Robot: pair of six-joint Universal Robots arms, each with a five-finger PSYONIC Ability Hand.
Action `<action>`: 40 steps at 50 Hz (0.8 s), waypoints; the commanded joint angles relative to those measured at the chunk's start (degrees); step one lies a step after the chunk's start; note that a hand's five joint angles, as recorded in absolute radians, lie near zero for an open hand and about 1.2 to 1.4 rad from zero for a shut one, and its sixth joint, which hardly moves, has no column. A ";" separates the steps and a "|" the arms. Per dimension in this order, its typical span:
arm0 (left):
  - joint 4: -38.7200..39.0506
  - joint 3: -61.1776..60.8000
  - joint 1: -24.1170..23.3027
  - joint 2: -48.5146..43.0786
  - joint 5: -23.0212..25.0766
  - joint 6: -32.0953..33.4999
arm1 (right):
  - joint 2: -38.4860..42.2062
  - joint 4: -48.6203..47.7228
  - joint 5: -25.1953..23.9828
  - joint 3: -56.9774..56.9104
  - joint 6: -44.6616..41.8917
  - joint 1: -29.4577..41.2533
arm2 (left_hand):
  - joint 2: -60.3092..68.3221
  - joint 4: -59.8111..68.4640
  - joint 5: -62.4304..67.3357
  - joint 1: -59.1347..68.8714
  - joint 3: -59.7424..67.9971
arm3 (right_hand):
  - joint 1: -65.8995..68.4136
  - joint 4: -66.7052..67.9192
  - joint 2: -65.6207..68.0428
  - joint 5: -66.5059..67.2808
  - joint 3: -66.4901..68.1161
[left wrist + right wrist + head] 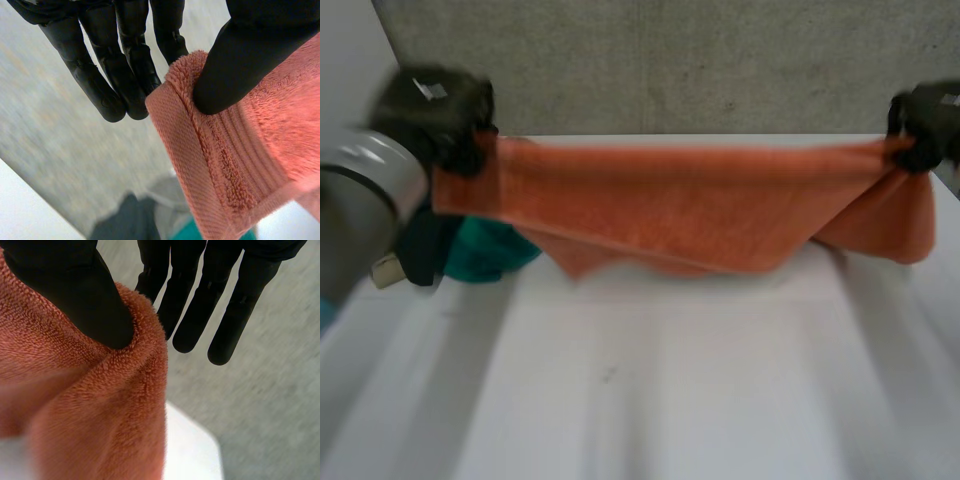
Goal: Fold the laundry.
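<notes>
From the head: held orange towel (680, 215) stretched above the white table (650, 390), gripped at opposite top corners by left hand (440, 110) and right hand (925, 125). Left wrist: pinched corner tight. Right wrist: pinched likewise. Seemingly mid-spread; next needed lowering evenly, flat.

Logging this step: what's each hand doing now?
Left hand: shut on the orange towel, one end.
Right hand: shut on the towel's opposite end.
</notes>
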 commanded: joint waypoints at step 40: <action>-12.38 12.33 -9.59 6.15 -0.16 -15.60 | 5.37 -1.87 2.45 26.27 3.45 11.40 | 11.69 11.62 13.24 15.54 12.19 | -50.31 -57.01 -55.53 -56.06 -56.51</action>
